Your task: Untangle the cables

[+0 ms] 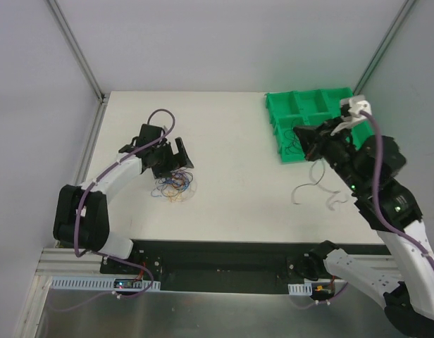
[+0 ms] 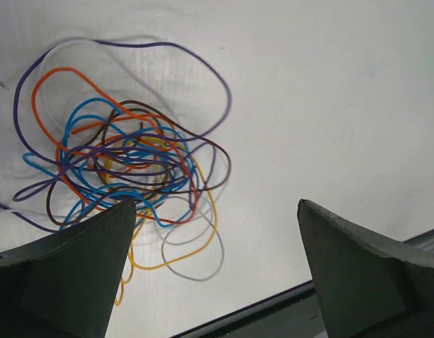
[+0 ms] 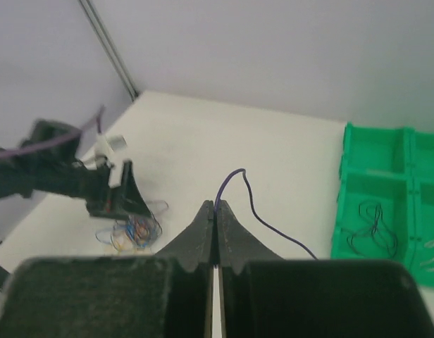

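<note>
Two hands: left hand (image 2: 217, 211) spread wide and empty, poised over the tangle (image 2: 125, 155); right hand (image 3: 215, 205) pressed together, clamped on a purple wire (image 3: 237, 171).
Heap: blue, orange, brown, yellow, grey and purple cables knotted in one pile on the bench (image 1: 231, 141), just beside the left fingertips, no contact seen.
Held wire: pinched at one end, arching up, then trailing off toward the green tray (image 3: 347, 211); well apart from the pile.
Tray contents: black wire (image 3: 374, 225) coiled in one compartment, whitish wires (image 3: 432, 250) in the next; remaining compartments partly out of sight.
Loose on bench: pale strands (image 1: 301, 190) near the tray, well apart from the pile.
Done, by the look of it: a handful of wires freed, some already binned.
Left to do: bulk of the knot not yet pulled apart; probably well short of halfway.
</note>
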{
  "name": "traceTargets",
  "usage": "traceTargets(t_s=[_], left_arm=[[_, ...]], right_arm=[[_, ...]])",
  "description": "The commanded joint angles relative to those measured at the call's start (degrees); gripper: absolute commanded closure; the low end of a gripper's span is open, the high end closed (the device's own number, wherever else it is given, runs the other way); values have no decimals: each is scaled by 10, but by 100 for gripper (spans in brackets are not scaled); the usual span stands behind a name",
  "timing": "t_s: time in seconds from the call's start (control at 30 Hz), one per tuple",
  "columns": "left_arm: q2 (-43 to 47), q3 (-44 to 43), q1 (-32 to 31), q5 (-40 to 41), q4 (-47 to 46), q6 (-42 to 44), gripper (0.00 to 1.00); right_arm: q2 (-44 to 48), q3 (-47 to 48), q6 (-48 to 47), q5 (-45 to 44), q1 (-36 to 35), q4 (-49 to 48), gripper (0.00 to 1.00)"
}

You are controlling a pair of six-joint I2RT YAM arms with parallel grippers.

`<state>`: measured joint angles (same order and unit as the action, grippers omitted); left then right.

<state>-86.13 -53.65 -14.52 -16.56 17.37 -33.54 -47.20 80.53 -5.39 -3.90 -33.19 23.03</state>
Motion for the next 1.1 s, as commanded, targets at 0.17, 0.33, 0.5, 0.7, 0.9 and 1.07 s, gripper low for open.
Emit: traceTargets(t_s=[0.17, 0.33, 0.5, 0.7, 0.9, 1.07], left_arm=[[113, -101, 5, -119, 14, 75, 1], [123, -137, 3, -181, 14, 86, 1], [114, -139, 3, -214, 14, 107, 1], [105, -129, 5, -223, 15, 121, 1], [114, -121, 6, -233, 15, 126, 1], [111, -117, 6, -239, 15, 125, 1]], right_arm=[[17, -171, 68, -6, 1, -5, 100], [-45, -233, 96, 1, 2, -8, 100], [-167, -217, 94, 27, 4, 11, 97], [-353, -124, 67, 108, 5, 21, 90], [-485, -45, 57, 116, -3, 79, 51], [-490, -66, -28, 108, -15, 73, 28]])
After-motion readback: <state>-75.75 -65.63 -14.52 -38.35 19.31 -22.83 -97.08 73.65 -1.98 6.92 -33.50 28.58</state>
